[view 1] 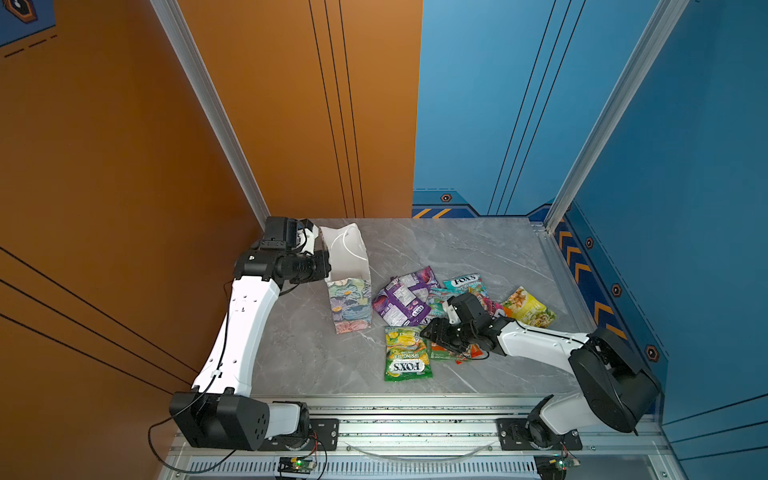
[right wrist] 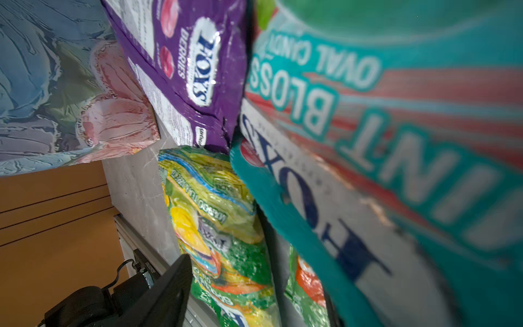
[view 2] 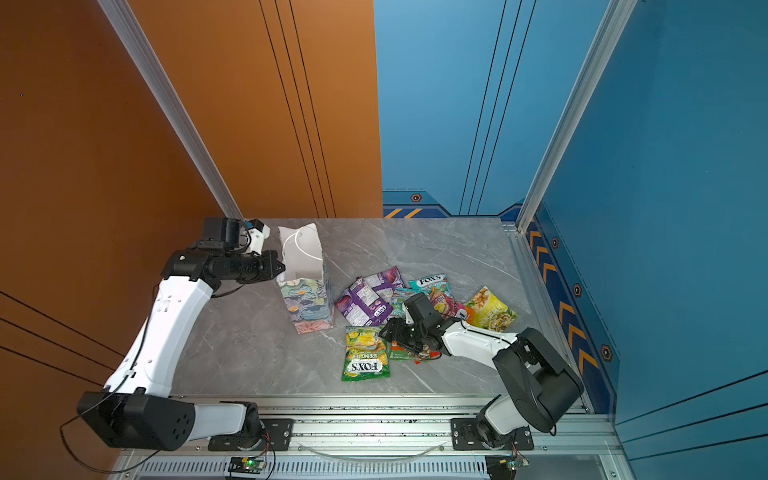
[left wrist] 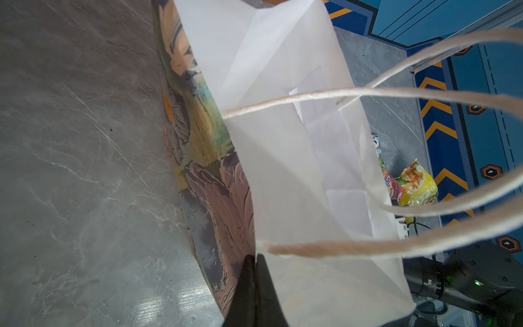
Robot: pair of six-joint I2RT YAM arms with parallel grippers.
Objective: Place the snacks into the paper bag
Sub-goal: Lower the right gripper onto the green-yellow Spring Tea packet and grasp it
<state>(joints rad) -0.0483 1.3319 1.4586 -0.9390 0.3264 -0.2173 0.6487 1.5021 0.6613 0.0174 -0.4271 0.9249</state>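
Right fingers [right wrist: 169, 288] amid overlapping snacks [right wrist: 220, 226]

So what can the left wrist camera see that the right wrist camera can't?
Only the left wrist view: the bag's white inside, its cord handles, the left gripper pinching the bag's wall, and a yellow packet. Only the right wrist view: the purple packet, the green packet and a teal packet up close. Both: the bag's flowery outside and the grey table. In the left wrist view a thin teal strip past the bag may be a packet too.
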